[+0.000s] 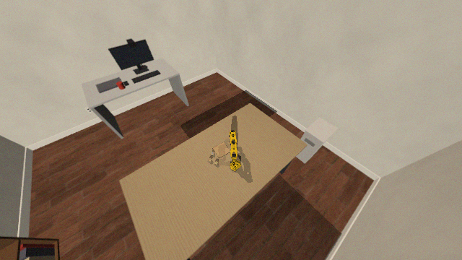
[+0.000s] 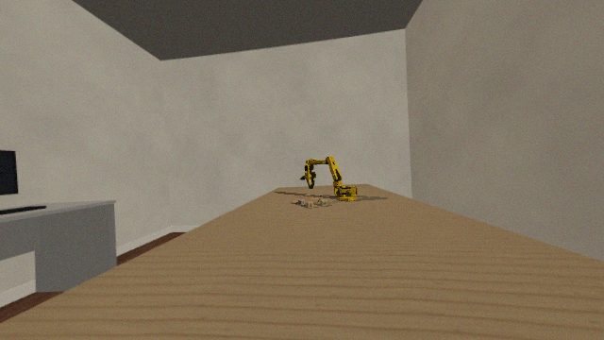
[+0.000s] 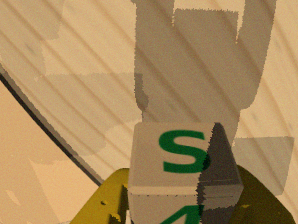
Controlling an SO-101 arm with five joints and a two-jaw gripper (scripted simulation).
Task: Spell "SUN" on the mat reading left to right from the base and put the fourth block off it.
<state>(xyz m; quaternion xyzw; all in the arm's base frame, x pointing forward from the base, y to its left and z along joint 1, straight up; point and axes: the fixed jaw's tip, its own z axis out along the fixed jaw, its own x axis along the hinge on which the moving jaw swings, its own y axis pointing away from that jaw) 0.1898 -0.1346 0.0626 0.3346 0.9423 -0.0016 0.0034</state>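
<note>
- The claw (image 1: pixel 232 133) (image 2: pixel 310 184) (image 3: pixel 183 175) is closed on the S block (image 3: pixel 167 156), with its two yellow fingers only a little apart, one at each side of it.
- This block shows a green S on one face, and on the next face a part of another green mark, cut by the picture border.
- The claw is pointing down and is above the desk (image 1: pixel 188 195) (image 2: pixel 330 264) (image 3: pixel 90 107), so the S block is in the air and not on the mat.
- The mat (image 1: pixel 221 149) (image 3: pixel 22 165) lies on the desk, near the arm; in the wrist view its dark edge runs at the left.
- Some small blocks (image 1: pixel 213 159) (image 2: pixel 310 205) are grouped near the mat. Their letters and their exact number I cannot tell.
- The yellow arm (image 1: pixel 234 146) (image 2: pixel 334 168) stands on the desk and bends over, with its base beyond these small blocks in the exterior view.
- Farther away, a white table (image 1: pixel 159 68) (image 2: pixel 71 236) carries a black monitor (image 1: pixel 133 54) (image 2: pixel 8 172), a keyboard (image 1: pixel 146 76) (image 2: pixel 24 210) and a red mug (image 1: pixel 120 85).
</note>
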